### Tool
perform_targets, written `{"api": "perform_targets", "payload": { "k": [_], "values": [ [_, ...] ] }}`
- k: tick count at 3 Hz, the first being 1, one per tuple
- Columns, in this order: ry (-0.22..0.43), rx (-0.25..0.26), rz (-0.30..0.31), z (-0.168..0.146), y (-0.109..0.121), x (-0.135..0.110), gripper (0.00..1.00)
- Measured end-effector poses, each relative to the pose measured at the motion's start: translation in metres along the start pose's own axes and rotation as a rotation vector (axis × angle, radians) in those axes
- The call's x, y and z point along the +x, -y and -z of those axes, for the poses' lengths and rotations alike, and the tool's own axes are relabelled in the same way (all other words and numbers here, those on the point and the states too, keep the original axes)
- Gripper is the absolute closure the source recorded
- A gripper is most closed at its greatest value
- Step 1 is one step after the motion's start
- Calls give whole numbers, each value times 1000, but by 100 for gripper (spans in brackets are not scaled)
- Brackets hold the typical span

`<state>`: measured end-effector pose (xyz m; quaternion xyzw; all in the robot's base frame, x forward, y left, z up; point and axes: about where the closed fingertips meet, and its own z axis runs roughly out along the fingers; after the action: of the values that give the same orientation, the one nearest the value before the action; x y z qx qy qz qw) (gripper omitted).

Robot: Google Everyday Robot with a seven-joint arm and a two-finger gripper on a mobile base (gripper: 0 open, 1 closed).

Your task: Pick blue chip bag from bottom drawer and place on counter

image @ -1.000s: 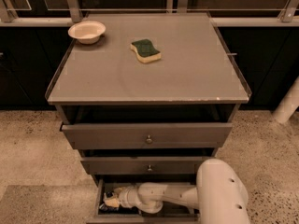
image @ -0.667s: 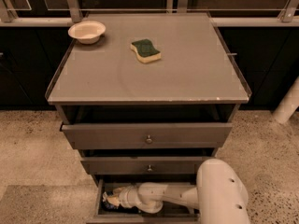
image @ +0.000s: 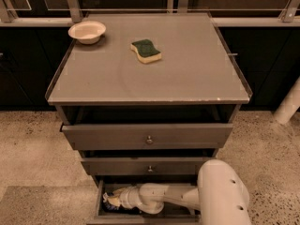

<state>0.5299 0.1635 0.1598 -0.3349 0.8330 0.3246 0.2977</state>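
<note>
Nearest the viewer, the robot's white arm reaches from its bulky housing at the near right leftward into the pulled-out bottom drawer. The gripper sits low at the left end of that drawer, right at the blue chip bag, which shows as a dark crinkled shape with pale patches against the drawer's left wall. The wrist covers most of the bag, so I cannot tell whether the gripper, now closed, is already clamped on the foil.

By my reading this is the grasping step: the bag lies in the drawer and nothing of it has been lifted.

Above, the middle drawer and the wider top drawer both jut forward and overhang the bottom drawer. The next move, once the hold is secure, calls for drawing the bag out toward the near side before raising it, so that neither arm nor bag catches those drawer fronts.

Farther back, the counter offers bare space on its near and right parts. A green-and-yellow sponge lies toward the far middle, and a white bowl stands at the far left corner, well apart from it.
</note>
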Motion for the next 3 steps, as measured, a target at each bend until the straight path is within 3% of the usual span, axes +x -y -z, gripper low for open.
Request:
{"api": "perform_targets", "payload": {
  "k": [1,2,3],
  "values": [
    [34,-7,-26,14,1,4,100],
    [103,11,-112,66,-7,17,100],
    [133,88,-173,129,-17,37,100]
  ]
}}
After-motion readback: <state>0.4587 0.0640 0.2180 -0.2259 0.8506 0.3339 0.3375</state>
